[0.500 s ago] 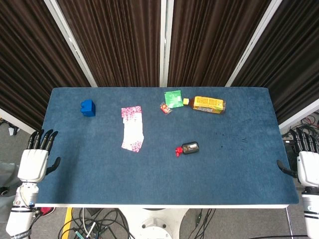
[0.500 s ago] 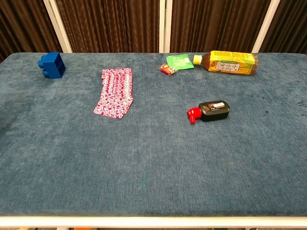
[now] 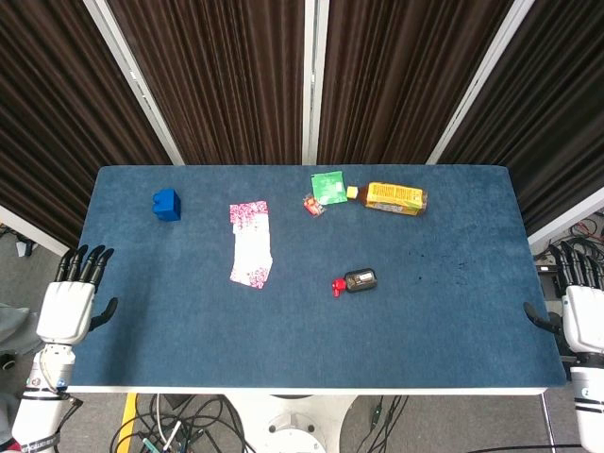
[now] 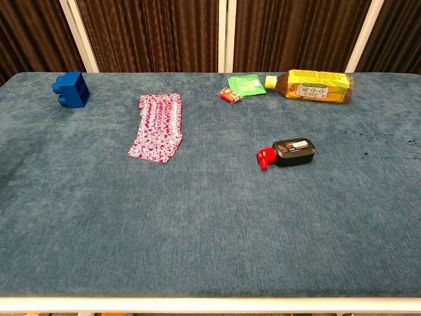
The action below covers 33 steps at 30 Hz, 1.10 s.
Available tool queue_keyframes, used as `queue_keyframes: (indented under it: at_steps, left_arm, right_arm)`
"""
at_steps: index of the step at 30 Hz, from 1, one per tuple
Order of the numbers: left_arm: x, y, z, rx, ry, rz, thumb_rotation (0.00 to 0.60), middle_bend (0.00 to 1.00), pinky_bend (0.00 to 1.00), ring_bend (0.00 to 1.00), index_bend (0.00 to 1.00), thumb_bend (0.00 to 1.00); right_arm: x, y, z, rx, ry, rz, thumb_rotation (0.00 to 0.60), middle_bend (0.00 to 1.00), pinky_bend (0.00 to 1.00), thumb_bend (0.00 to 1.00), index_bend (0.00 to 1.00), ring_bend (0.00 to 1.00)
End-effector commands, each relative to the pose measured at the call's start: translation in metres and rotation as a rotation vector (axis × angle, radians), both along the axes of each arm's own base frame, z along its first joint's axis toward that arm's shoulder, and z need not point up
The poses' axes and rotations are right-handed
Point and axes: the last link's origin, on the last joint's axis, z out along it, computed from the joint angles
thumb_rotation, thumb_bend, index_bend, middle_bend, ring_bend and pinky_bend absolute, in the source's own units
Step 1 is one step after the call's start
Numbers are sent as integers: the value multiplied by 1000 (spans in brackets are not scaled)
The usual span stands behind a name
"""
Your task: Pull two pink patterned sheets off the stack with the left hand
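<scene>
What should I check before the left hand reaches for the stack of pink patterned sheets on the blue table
1. Left hand holds nothing, fingers apart: ok.
2. Stack of pink patterned sheets lies flat in plain sight, nothing on it: ok.
3. Path from left hand to stack: ok; the blue toy block sits further back, off the line.
4. Right hand parked off the table's right edge, away from the stack: ok.
5. Black bottle with red cap lies apart from the stack: ok.
6. How many sheets the stack holds: cannot tell.
</scene>
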Motion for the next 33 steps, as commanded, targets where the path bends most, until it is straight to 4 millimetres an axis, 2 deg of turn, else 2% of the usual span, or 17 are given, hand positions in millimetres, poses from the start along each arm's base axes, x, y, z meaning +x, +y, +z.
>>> queue_keyframes:
  at_steps: [1,7,9,11,13,15,16,18,20,27,33]
  left_arm:
    - [-1,-1,-1,-3,-8,2,597,67,58,0,102,301]
    - [0,-2,-5,-19,-16,2,600,67,75,0,102,303]
    - [1,-2,-5,-20,-10,-1,600,70,134,29,102,306]
    - [5,-2,-5,-11,-8,-20,600,164,291,196,102,317]
    - [8,-2,-8,-27,-20,-34,600,486,623,584,102,348]
    - [9,-3,-14,-68,-22,-36,600,735,812,805,102,388]
    - [9,-3,-16,-80,-17,-37,600,822,854,858,102,409]
    - [10,-3,-20,-103,-6,-37,600,905,888,907,102,425]
    - [13,-3,-25,-132,0,-34,600,931,899,924,103,427]
    - [38,3,-52,-263,-29,-79,600,938,902,929,111,464]
    - [61,17,-78,-334,-20,-127,600,934,902,928,112,507]
  right_arm:
    - [0,-1,0,2,7,2,600,0,0,137,0,0]
    - [3,0,4,-11,11,13,600,0,0,137,0,0]
    - [3,1,5,-14,9,14,600,0,0,136,0,0]
    - [2,3,5,-12,6,10,600,0,0,136,0,0]
    - [1,4,4,-8,5,7,600,0,0,136,0,0]
    - [1,4,4,-8,5,6,600,0,0,136,0,0]
    - [1,4,5,-9,4,6,600,0,0,136,0,0]
    - [1,4,6,-12,5,9,600,0,0,136,0,0]
    - [1,4,7,-14,7,11,600,0,0,137,0,0]
    - [2,3,10,-18,9,6,600,0,0,137,0,0]
    - [5,2,14,-27,19,6,600,0,0,137,0,0]
